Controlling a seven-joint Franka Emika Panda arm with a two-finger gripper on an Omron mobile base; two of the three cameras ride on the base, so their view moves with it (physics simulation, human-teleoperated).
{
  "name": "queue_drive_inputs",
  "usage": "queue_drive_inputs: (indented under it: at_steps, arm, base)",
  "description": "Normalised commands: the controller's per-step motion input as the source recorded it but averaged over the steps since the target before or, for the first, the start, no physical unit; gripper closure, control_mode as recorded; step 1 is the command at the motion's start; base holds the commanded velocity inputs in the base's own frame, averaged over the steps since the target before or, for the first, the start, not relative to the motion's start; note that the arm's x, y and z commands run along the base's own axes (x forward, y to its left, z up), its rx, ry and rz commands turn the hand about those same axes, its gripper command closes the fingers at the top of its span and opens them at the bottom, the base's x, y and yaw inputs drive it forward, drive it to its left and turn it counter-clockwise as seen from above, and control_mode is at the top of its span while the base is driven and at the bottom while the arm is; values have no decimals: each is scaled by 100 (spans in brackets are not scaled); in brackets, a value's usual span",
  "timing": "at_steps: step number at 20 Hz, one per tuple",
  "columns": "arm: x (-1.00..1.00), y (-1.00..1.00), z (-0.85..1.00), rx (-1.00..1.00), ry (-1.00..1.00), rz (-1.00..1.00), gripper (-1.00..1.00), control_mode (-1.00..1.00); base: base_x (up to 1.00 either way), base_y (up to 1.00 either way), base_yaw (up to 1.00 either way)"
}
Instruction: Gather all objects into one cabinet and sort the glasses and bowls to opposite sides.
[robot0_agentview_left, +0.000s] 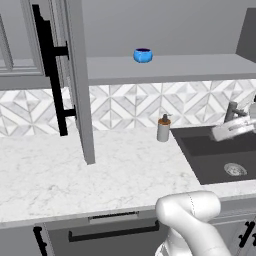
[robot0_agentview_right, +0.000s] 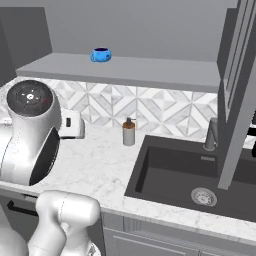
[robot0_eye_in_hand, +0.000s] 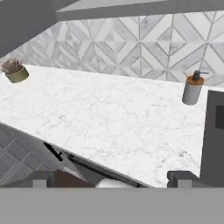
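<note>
Grey kitchen, marble counter (robot0_agentview_left: 75, 170). Blue bowl (robot0_agentview_left: 143, 55) alone on cabinet shelf (robot0_agentview_left: 190, 67), upper centre; gripper (robot0_eye_in_hand: 111, 177) wide, empty, low over counter, well below bowl.

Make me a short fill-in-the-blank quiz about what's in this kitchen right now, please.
1. The small bowl on the cabinet shelf is coloured ____.
2. The soap dispenser stands on the counter beside the ____.
3. The cabinet door stands ____.
4. The door's long bar handle is coloured ____.

Missing words: blue; sink; open; black
</note>
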Motion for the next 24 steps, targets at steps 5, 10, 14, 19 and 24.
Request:
queue_drive_inputs:
  at_steps: [5, 10, 14, 19, 24]
  arm:
    - [-36, 30, 99, 3, -52, -17, -100, -100]
    - [-18, 14, 97, 0, -40, -37, -100, -100]
    - [22, 0, 100, 1, -26, -41, -100, -100]
    - [19, 0, 82, 2, -11, -13, -100, -100]
    - [70, 8, 10, 5, -5, 5, -100, -100]
  base:
    - [0, 0, 0]
    - [0, 0, 0]
    - [0, 0, 0]
    - [0, 0, 0]
    - [0, 0, 0]
